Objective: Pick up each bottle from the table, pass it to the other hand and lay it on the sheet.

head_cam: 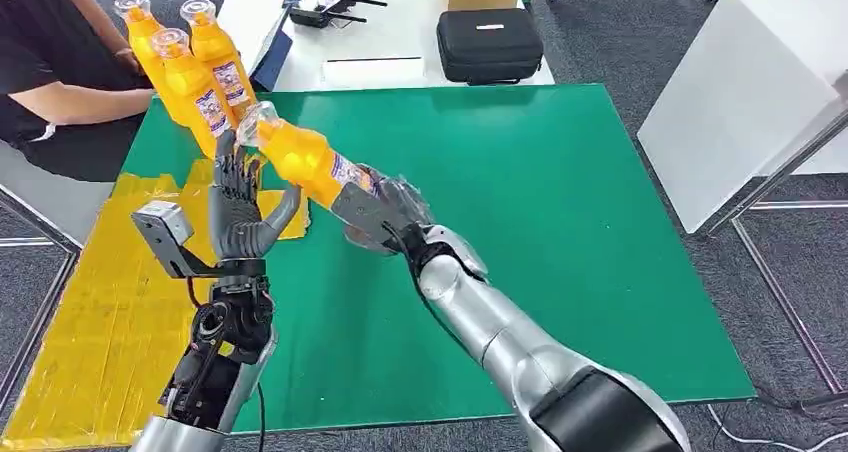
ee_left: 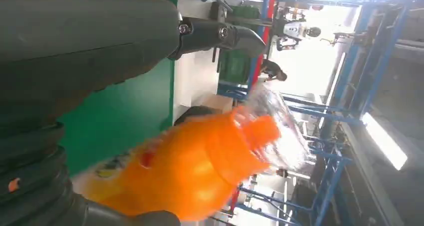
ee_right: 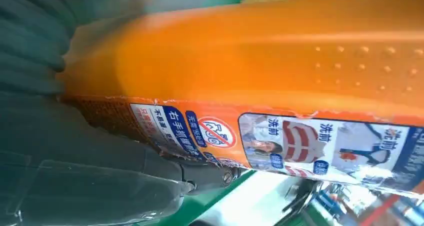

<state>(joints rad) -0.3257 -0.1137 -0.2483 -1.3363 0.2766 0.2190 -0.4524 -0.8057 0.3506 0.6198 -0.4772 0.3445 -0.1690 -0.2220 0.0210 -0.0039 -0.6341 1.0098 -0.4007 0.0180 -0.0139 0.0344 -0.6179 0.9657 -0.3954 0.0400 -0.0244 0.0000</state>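
My right hand (head_cam: 385, 214) grips an orange bottle (head_cam: 300, 158) by its lower half and holds it tilted above the green table (head_cam: 520, 222), clear cap toward my left hand (head_cam: 240, 207). That left hand stands upright and open just below the bottle's neck, fingers apart, not closed on it. The left wrist view has the bottle (ee_left: 190, 166) close in front of the thumb (ee_left: 220, 36). Its labelled side (ee_right: 280, 86) lies against my right hand (ee_right: 90, 176) in the right wrist view. Three more orange bottles (head_cam: 190, 67) stand at the table's far left corner. The yellow sheet (head_cam: 110, 312) lies at the left.
A person in black (head_cam: 55, 82) sits at the far left beside the standing bottles. Behind the green table a white table (head_cam: 390, 32) carries a black case (head_cam: 488, 44), a cardboard box and a controller. A white cabinet (head_cam: 750, 102) stands to the right.
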